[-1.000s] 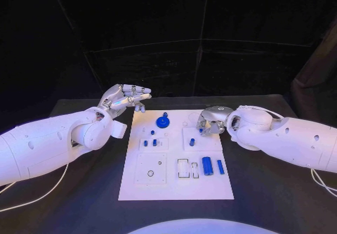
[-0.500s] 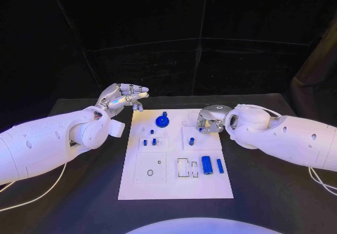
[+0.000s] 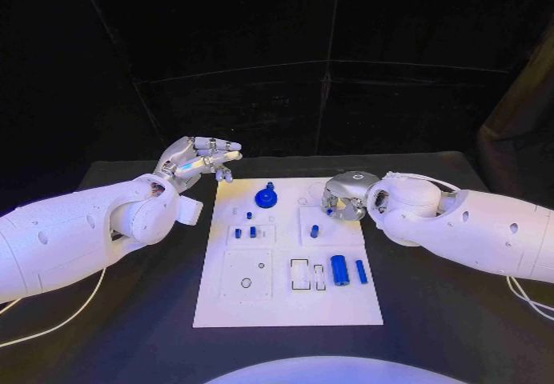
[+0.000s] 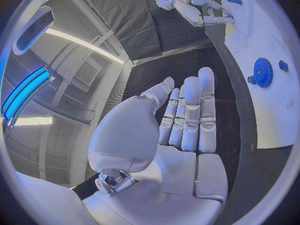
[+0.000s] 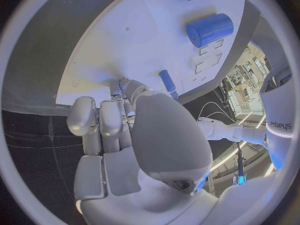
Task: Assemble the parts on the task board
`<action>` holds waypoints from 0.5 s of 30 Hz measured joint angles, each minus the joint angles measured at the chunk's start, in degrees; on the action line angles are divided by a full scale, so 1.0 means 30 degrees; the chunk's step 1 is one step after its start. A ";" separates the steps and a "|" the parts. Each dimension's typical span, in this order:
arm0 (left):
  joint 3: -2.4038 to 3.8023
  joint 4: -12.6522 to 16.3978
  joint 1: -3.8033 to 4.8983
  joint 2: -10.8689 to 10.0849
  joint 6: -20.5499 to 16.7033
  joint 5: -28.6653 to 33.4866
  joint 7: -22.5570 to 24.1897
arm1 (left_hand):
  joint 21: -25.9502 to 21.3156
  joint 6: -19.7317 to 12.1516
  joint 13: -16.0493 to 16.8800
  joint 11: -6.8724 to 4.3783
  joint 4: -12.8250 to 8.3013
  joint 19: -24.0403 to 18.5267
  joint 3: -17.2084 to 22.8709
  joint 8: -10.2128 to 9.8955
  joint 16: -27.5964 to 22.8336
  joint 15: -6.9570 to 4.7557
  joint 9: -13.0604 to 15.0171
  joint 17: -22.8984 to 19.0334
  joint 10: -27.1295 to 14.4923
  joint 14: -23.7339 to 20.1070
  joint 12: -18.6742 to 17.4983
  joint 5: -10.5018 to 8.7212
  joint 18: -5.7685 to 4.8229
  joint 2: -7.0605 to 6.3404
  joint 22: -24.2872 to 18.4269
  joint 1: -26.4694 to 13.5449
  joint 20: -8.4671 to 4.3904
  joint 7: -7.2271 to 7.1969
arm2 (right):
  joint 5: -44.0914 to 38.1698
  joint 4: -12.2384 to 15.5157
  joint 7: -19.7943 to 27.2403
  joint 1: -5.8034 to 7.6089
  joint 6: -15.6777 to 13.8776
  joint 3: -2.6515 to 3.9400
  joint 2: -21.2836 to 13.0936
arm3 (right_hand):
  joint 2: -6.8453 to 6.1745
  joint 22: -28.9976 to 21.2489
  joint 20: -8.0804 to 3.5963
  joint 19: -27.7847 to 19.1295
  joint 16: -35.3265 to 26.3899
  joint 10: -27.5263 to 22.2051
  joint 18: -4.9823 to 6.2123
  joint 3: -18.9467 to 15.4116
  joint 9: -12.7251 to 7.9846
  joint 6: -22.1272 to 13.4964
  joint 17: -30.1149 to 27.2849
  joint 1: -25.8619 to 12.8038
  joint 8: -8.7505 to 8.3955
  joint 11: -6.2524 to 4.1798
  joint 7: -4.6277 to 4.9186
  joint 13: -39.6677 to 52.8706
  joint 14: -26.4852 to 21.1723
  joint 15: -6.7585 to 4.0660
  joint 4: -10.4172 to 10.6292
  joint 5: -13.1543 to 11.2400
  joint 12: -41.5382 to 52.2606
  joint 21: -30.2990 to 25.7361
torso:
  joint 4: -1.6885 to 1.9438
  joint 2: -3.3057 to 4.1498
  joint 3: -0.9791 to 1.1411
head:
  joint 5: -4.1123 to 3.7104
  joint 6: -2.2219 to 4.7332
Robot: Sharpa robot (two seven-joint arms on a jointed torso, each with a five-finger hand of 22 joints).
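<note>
risk sits mostly with the right hand (image 3: 347,197), which is curled down over the far right part of the board (image 3: 289,308). its fingers are bunched together above the board surface, and i cannot tell whether they pinch a small part or close on nothing. if a piece is in there, a slight tilt could jam it at the mouth of its hole or let it skid away over the smooth white plate; the short peg (image 3: 314,231) just beside the fingers could also be knocked over.

left hand (image 3: 202,158) hangs over the table (image 3: 462,320) just off the board's far left corner, fingers curled toward the thumb, apparently with nothing in them. it is too far off to steady the board, so a hard push could shift the plate.

as for holders, the board's recesses carry the gear (image 3: 266,198) on its post and small pegs (image 3: 245,233) standing in a left block. the cylinder (image 3: 339,269) and bar (image 3: 361,272) lie loose beside two unfilled slots (image 3: 307,274).
</note>
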 measured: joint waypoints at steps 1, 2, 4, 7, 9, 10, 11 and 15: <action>0.0000 0.0000 0.0000 -0.0004 -0.0015 0.0001 0.0000 | 0.0000 -0.0040 0.0000 0.0000 0.0000 0.0000 -0.0001 0.0000 0.0000 0.0000 0.0000 -0.0021 0.0000 0.0000 0.0000 0.0014 0.0000 0.0000 -0.0014 0.0000 0.0000 0.0039 | -0.0026 0.0059 -0.0036 -0.0017 -0.0091 -0.0007 -0.0051 | 0.0014 0.0026 0.0027 0.0027 0.0000 0.0047 -0.0001 0.0196 -0.0009 0.0003 -0.0002 -0.0105 -0.0002 0.0047 0.0004 -0.0002 0.0000 0.0000 -0.0051 0.0012 -0.0002 0.0000 | 0.0004 0.0002 0.0002 | 0.0013 0.0005; 0.0000 0.0000 0.0000 -0.0009 -0.0036 0.0002 0.0001 | 0.0000 -0.0070 0.0001 0.0000 -0.0032 0.0000 0.0031 0.0000 -0.0003 0.0000 0.0000 -0.0024 0.0000 0.0000 0.0000 0.0120 0.0000 0.0000 -0.0016 0.0000 0.0000 0.0068 | -0.0042 0.0131 -0.0067 -0.0032 -0.0188 -0.0012 -0.0109 | 0.0051 0.0034 0.0027 0.0027 0.0000 0.0067 -0.0002 0.0301 -0.0015 0.0033 -0.0001 -0.0142 -0.0004 0.0067 0.0034 -0.0002 0.0000 0.0000 -0.0106 0.0013 -0.0002 0.0000 | 0.0005 0.0000 0.0002 | 0.0027 0.0007; -0.0001 -0.0007 0.0000 -0.0015 -0.0089 0.0005 0.0011 | -0.0035 -0.0071 0.0000 0.0000 -0.0162 0.0000 0.0161 0.0000 -0.0076 0.0000 0.0001 -0.0078 0.0000 0.0000 0.0000 0.0227 0.0000 0.0000 -0.0050 0.0000 0.0000 0.0068 | -0.0049 0.0333 -0.0139 -0.0048 -0.0462 -0.0021 -0.0247 | -0.0122 0.0148 -0.0043 0.0097 0.0079 0.0067 -0.0166 0.0767 -0.0021 0.0159 -0.0002 -0.0523 -0.0057 0.0068 0.0019 0.0006 0.0000 0.0000 -0.0302 0.0013 -0.0082 0.0150 | 0.0005 -0.0002 0.0002 | 0.0037 0.0011; -0.0002 -0.0027 0.0000 -0.0022 -0.0178 0.0008 0.0034 | -0.0076 -0.0070 0.0001 0.0000 -0.0212 0.0000 0.0212 0.0000 -0.0076 -0.0070 0.0001 -0.0082 0.0000 -0.0071 0.0000 0.0281 0.0001 -0.0077 -0.0050 0.0077 0.0000 0.0069 | -0.0049 0.0591 -0.0228 -0.0049 -0.0913 -0.0022 -0.0405 | -0.0120 0.0251 0.0023 0.0162 0.0079 0.0099 -0.0302 0.0937 -0.0019 0.0163 -0.0002 -0.0624 -0.0058 0.0036 0.0022 0.0020 0.0001 0.0000 -0.0422 0.0013 -0.0116 0.0152 | 0.0005 -0.0022 0.0000 | 0.0040 0.0011; -0.0002 -0.0038 0.0000 -0.0023 -0.0228 0.0009 0.0046 | -0.0076 -0.0070 0.0002 0.0000 -0.0212 0.0000 0.0211 0.0000 -0.0076 -0.0070 0.0001 -0.0082 0.0001 -0.0070 0.0000 0.0281 -0.0001 -0.0077 -0.0050 0.0077 0.0000 0.0068 | -0.0046 0.0713 -0.0266 -0.0049 -0.1184 -0.0022 -0.0484 | -0.0146 0.0321 0.0023 0.0161 0.0079 0.0132 -0.0302 0.1050 -0.0016 0.0163 -0.0002 -0.0745 -0.0059 0.0003 0.0021 0.0028 0.0001 0.0001 -0.0468 0.0013 -0.0116 0.0237 | 0.0005 -0.0027 0.0000 | 0.0042 0.0011; -0.0002 -0.0045 0.0000 -0.0023 -0.0268 0.0010 0.0053 | -0.0076 -0.0070 0.0002 0.0000 -0.0212 0.0000 0.0211 0.0000 -0.0076 -0.0070 0.0002 -0.0082 0.0000 -0.0070 0.0000 0.0280 -0.0001 -0.0078 -0.0050 0.0077 0.0000 0.0068 | -0.0040 0.0803 -0.0282 -0.0048 -0.1375 -0.0021 -0.0540 | -0.0145 0.0361 -0.0031 0.0216 0.0146 0.0133 -0.0302 0.1104 -0.0012 0.0162 -0.0001 -0.0747 -0.0069 0.0003 0.0022 0.0028 0.0000 0.0000 -0.0476 0.0013 -0.0116 0.0237 | 0.0007 -0.0027 0.0000 | 0.0042 0.0011; -0.0002 -0.0050 0.0000 -0.0024 -0.0306 0.0010 0.0057 | -0.0076 -0.0070 0.0002 0.0000 -0.0212 0.0000 0.0212 0.0000 -0.0075 -0.0070 0.0001 -0.0099 0.0001 -0.0070 0.0000 0.0281 -0.0001 -0.0077 -0.0049 0.0077 0.0000 0.0068 | -0.0035 0.0867 -0.0288 -0.0048 -0.1519 -0.0021 -0.0577 | -0.0164 0.0398 -0.0047 0.0231 0.0183 0.0132 -0.0301 0.1129 0.0002 0.0163 -0.0001 -0.0767 -0.0101 0.0004 0.0022 0.0027 0.0000 0.0001 -0.0501 0.0014 -0.0117 0.0237 | 0.0007 -0.0027 0.0000 | 0.0042 0.0026; -0.0001 -0.0099 0.0000 -0.0033 -0.0480 0.0014 0.0068 | -0.0076 -0.0141 -0.0028 0.0103 -0.0248 0.0000 0.0355 0.0000 -0.0076 0.0000 0.0002 -0.0156 -0.0103 -0.0139 0.0000 0.0280 -0.0001 -0.0077 -0.0084 0.0077 0.0000 0.0140 | -0.0007 0.1195 -0.0294 -0.0047 -0.2170 -0.0017 -0.0823 | -0.0218 0.0741 -0.0017 0.0504 0.0299 0.0137 -0.0300 0.1323 0.0027 0.0162 0.0154 -0.0935 -0.0110 0.0009 0.0022 0.0028 0.0000 0.0001 -0.0586 0.0013 -0.0117 0.0502 | 0.0018 -0.0027 0.0000 | 0.0033 0.0148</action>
